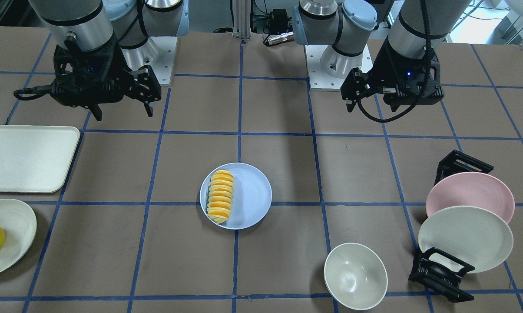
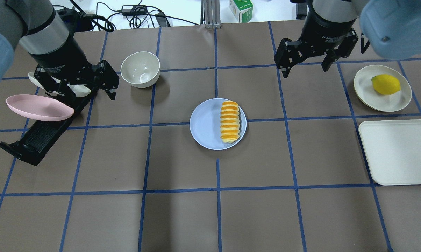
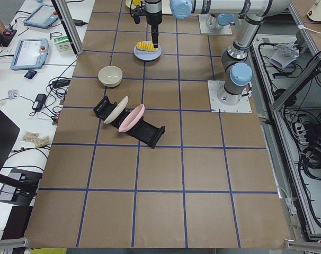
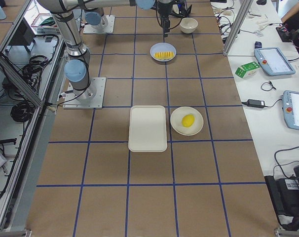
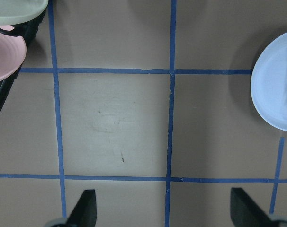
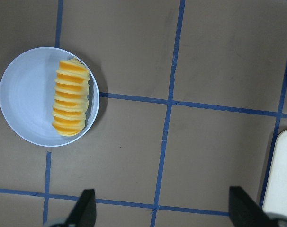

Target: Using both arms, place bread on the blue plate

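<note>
The bread [image 2: 230, 121] lies on the blue plate [image 2: 205, 126] at the centre of the overhead view, its long axis running up and down the frame. The right tool [image 2: 305, 70], upper right, is nearer than the left tool [image 2: 91, 98]. Both are wide and empty.

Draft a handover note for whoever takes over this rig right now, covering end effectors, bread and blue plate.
Left end effector: open, empty, above the table, away from the plate.
Right end effector: open, empty, also away from the plate.
Bread lies on the blue plate, along its side nearer the right arm.
Done: bread placed.
Left: nothing visible, apart from parking the arms.
</note>
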Tool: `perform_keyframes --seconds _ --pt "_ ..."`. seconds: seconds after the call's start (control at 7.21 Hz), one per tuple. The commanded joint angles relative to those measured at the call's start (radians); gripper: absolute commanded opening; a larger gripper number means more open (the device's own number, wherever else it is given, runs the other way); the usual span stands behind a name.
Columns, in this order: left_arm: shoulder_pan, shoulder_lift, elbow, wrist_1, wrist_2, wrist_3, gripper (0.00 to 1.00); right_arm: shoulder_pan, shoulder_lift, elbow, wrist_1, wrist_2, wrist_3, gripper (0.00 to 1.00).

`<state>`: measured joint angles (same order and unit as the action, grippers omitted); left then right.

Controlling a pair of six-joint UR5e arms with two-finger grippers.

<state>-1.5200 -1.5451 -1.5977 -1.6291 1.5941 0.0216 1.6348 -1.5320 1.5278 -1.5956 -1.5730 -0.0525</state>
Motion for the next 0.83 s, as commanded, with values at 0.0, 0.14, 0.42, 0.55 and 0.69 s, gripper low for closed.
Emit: perform_keyframes --seconds 0.0,0.14,0.42,0.55,0.69 --pt "-0.002 -0.001 -0.002 -0.002 0.007 -0.002 1.00 -0.022 0.001 0.023 -0.014 0.004 0.043 1.00" --pt "-0.002 -0.001 -0.002 0.000 0.015 0.003 1.00 -0.026 0.000 0.023 -0.014 -0.005 0.039 1.00" --pt "-0.002 -0.001 -0.002 0.000 0.010 0.003 1.00 -0.026 0.000 0.023 -0.012 0.005 0.042 1.00" --pt "-0.002 -0.001 -0.002 0.000 0.004 0.001 1.00 -0.027 0.000 0.023 -0.014 0.004 0.037 1.00" --pt "-0.002 -0.001 -0.002 0.000 0.012 0.001 1.00 -0.029 0.000 0.023 -0.014 0.004 0.036 1.00"
